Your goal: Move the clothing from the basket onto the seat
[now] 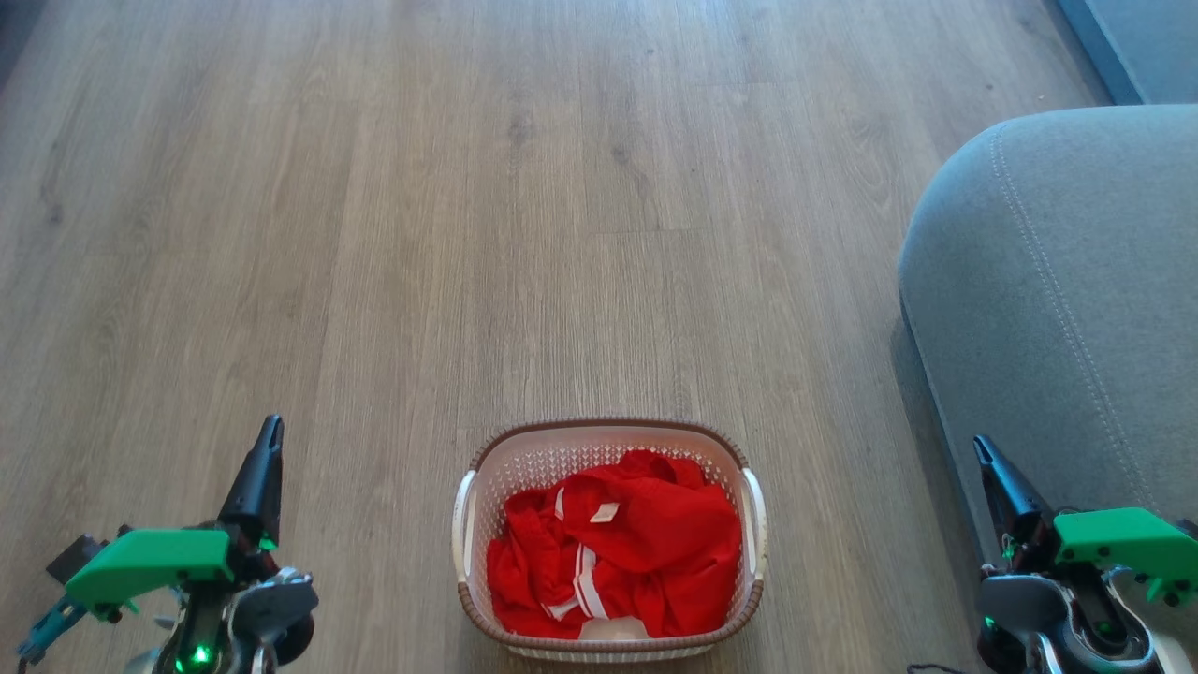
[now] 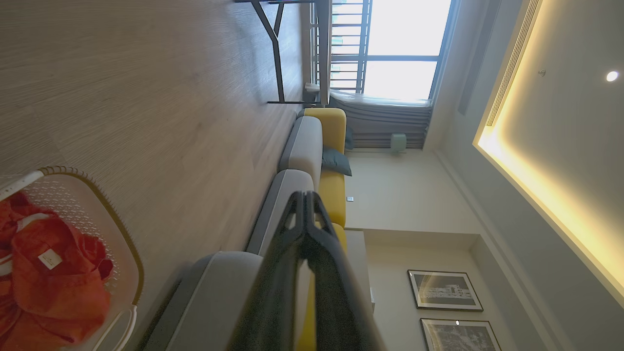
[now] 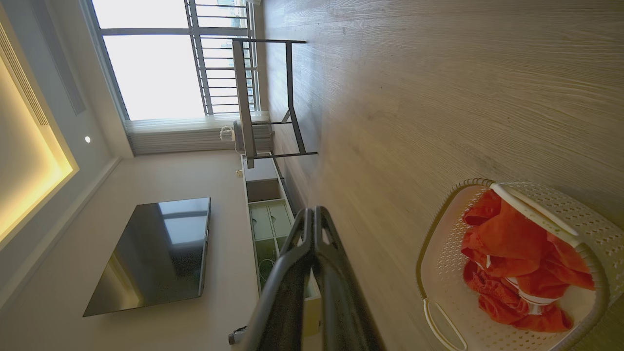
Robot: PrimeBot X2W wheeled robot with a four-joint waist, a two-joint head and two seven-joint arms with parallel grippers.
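The task is at its very start. All the clothing (image 1: 646, 543) lies heaped inside the basket (image 1: 599, 427), which stands on the wood floor (image 1: 468, 234) low in the middle of the head view. Nothing red lies on the visible part of the seat (image 1: 1058, 309), the grey cushion on the robot's right, near the basket but apart from it. The left gripper (image 1: 270, 432) hangs left of the basket and the right gripper (image 1: 981, 449) hangs right of it, in front of the seat's edge. Each has its 2 fingers pressed together and holds nothing. The step in hand looks like the first reach, so the next move likely calls for 1 gripper to spread its fingers, pass over the basket's rim and pinch a raised fold of fabric. Counted: 1 basket with 2 white handles (image 1: 463, 524), 1 red heap with 1 white label (image 1: 605, 512) showing, though I cannot tell how many garments make it up, 1 seat and 2 grippers.
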